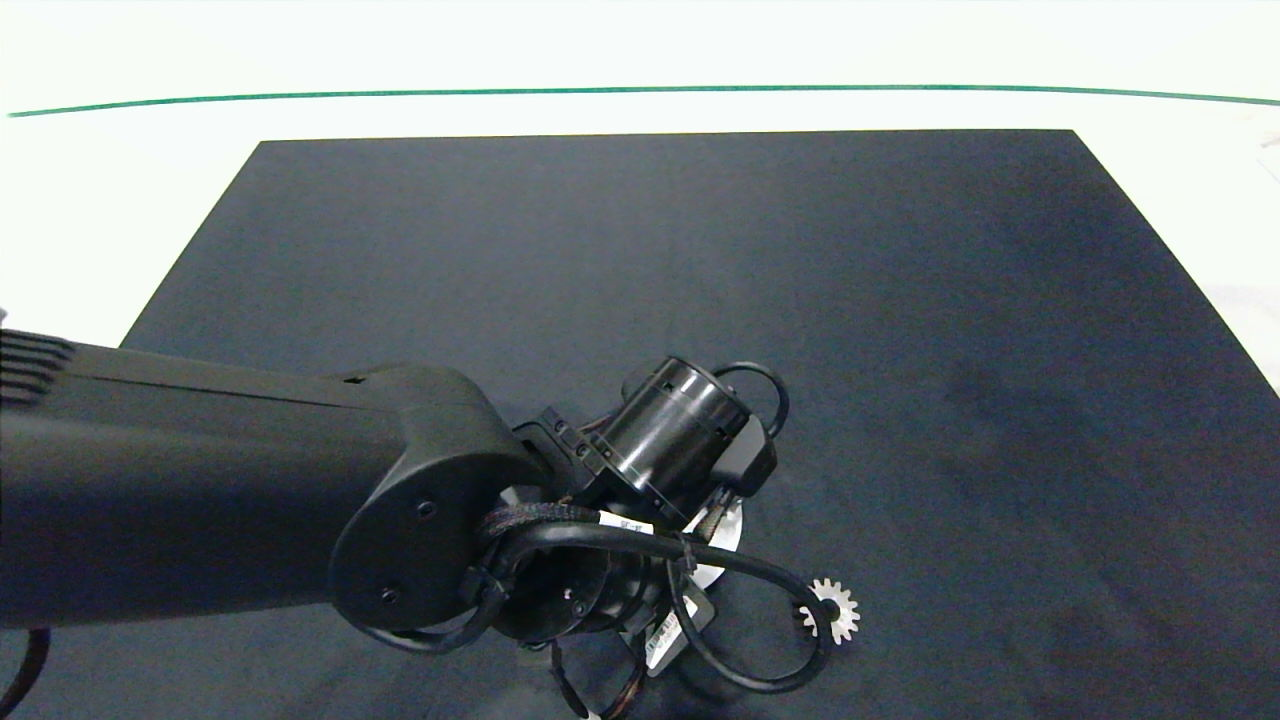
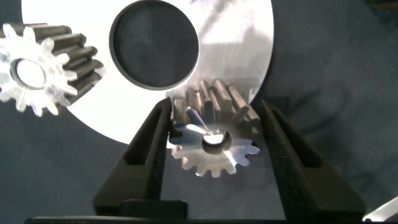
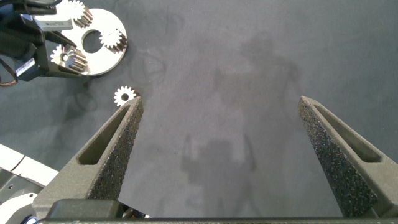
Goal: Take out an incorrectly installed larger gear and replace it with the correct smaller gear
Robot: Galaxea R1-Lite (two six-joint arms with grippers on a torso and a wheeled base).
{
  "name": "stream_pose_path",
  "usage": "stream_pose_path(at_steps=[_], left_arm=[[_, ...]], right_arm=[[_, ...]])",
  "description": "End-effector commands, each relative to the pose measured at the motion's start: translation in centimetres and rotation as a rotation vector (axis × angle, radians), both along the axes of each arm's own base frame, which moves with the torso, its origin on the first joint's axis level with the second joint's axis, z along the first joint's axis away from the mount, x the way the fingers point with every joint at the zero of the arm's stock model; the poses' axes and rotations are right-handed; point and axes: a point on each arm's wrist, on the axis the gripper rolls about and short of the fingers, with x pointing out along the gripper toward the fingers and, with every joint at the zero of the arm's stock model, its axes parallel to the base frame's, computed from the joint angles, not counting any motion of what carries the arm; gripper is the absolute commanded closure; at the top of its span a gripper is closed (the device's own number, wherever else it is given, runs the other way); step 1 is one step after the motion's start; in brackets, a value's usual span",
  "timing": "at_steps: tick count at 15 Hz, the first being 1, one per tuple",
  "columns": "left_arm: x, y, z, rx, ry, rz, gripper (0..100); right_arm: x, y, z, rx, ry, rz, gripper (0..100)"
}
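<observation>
Most of the job looks still to come: the smaller gear (image 1: 832, 608) lies loose on the dark mat (image 1: 900, 300) near the round plate (image 2: 249, 37) (apparently not yet put on). The left gripper (image 2: 216, 106) pinches the larger gear (image 2: 214, 140) at the plate's edge, so removing it and seating the smaller one seem to be what is left. The right gripper (image 3: 219, 101) hangs spread wide over bare mat, well apart.

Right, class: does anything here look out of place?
One thing: a loose gear lies alone on the mat, off the plate where the other gears sit. The left gripper grips a larger gear at the plate's edge; the right gripper hangs open over bare mat.
</observation>
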Motion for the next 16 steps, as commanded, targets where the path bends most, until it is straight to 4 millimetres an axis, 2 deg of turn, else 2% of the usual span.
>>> stream_pose_path(at_steps=[1,6,9,14,16], left_arm=[[0.1,-0.2,-0.3,0.003,0.000,0.000,52],[0.0,-0.1,-0.2,0.006,-0.002,-0.001,62],[-0.1,0.1,0.6,-0.014,-0.020,0.005,68],[-0.6,0.7,1.8,-0.041,-0.039,0.005,69],[-0.6,0.8,1.7,-0.039,-0.036,0.008,69]], right_arm=[[0.0,0.0,0.0,-0.001,0.001,0.001,0],[0.0,0.0,0.0,0.000,0.001,0.004,0],[0.0,0.0,0.0,0.000,0.001,0.004,0],[0.0,0.0,0.0,-0.001,0.002,0.004,0],[0.0,0.0,-0.1,-0.002,0.005,0.004,0]])
